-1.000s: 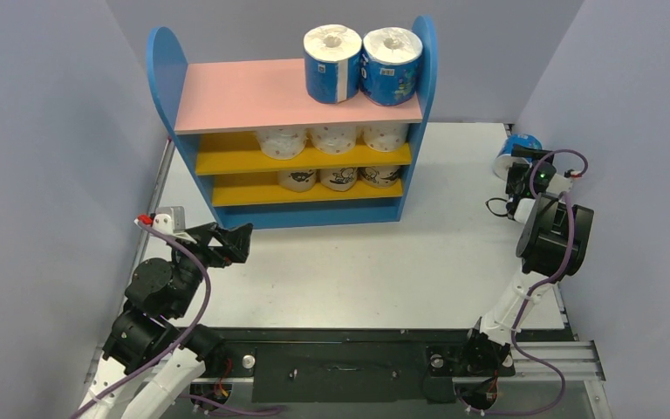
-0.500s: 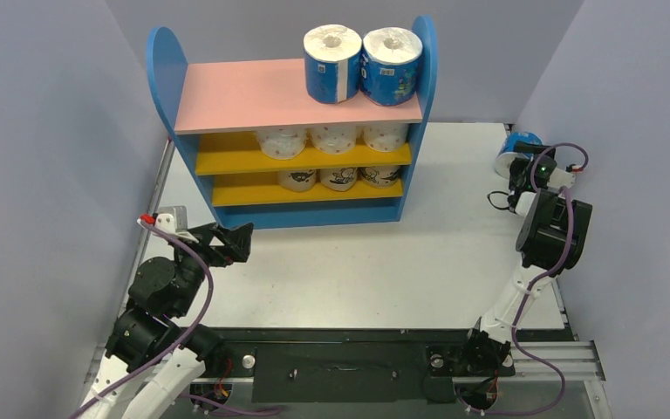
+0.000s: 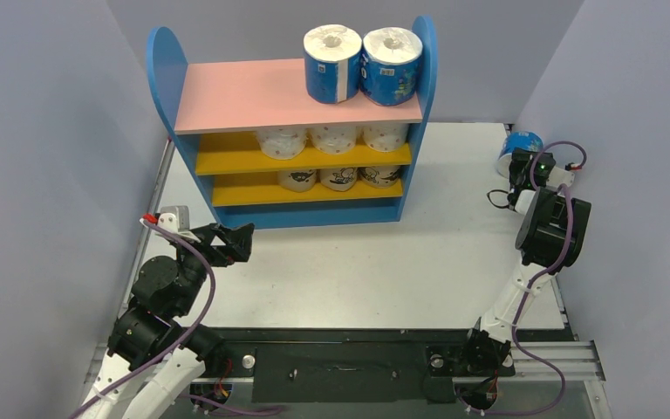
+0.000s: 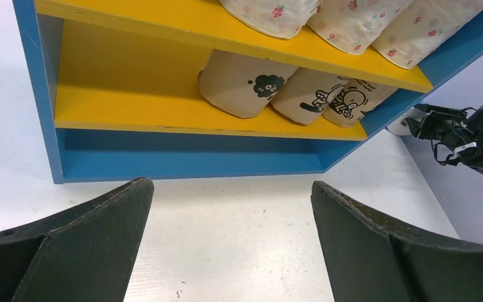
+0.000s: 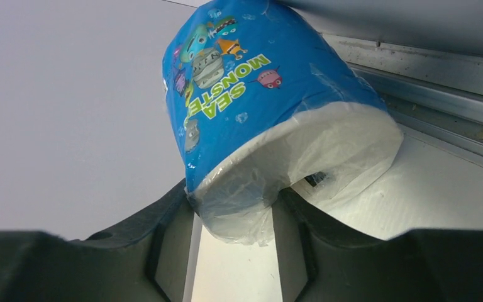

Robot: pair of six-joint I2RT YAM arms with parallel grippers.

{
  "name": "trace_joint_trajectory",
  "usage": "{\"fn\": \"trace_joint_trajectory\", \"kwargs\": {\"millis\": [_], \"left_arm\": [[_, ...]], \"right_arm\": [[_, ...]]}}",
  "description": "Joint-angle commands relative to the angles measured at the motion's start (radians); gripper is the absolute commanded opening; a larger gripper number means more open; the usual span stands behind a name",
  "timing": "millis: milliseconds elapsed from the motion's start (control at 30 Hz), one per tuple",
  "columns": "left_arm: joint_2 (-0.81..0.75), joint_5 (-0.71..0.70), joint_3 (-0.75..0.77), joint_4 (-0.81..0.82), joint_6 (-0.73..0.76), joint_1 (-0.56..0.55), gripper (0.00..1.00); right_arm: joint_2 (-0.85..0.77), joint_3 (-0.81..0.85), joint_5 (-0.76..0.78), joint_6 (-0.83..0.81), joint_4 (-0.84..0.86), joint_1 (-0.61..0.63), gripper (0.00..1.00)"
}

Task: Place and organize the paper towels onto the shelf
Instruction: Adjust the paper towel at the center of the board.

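Your right pincer (image 5: 229,217) pinches blue Sea Monster roll (image 5: 258,94) between its fingers at end rim, on tabletop (image 5: 427,189). Roll likely light and soft, film wrap slippery: squeeze gently. Left pincer (image 4: 233,207) wide, empty.

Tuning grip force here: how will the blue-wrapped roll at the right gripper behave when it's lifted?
Probably soft: the blue roll dents at its end between the fingers of the right gripper. Likely light, being wound paper. Its glossy wrap may slip, and pinched at one end it could tilt.
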Motion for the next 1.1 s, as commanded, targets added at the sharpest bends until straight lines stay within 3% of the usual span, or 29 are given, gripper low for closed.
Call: {"fn": "trace_joint_trajectory", "kwargs": {"millis": [0, 300, 567, 700, 800, 967, 1067], "left_arm": [[-0.008, -0.015, -0.003, 0.030, -0.008, 0.002, 0.96], [-0.036, -0.015, 0.012, 0.005, -0.017, 0.002, 0.96], [-0.102, -0.016, 0.023, -0.033, -0.042, -0.007, 0.96], [-0.124, -0.015, 0.027, -0.043, -0.064, -0.026, 0.96], [-0.134, -0.002, 0.030, -0.048, -0.084, -0.040, 0.96], [-0.149, 0.021, 0.012, -0.023, -0.120, -0.044, 0.96], [-0.144, 0.034, 0.005, -0.005, -0.137, -0.044, 0.96]], "right_arm": [[-0.009, 0.007, 0.026, -0.028, 0.038, 0.005, 0.30], [-0.204, -0.145, 0.043, -0.060, 0.070, 0.061, 0.17], [-0.661, -0.405, 0.177, -0.142, -0.101, 0.188, 0.10], [-0.954, -0.536, 0.283, -0.189, -0.319, 0.284, 0.07], [-1.148, -0.574, 0.339, -0.247, -0.596, 0.374, 0.06], [-1.521, -0.550, 0.470, -0.307, -1.040, 0.529, 0.05], [-1.680, -0.486, 0.490, -0.321, -1.212, 0.601, 0.05]]}}
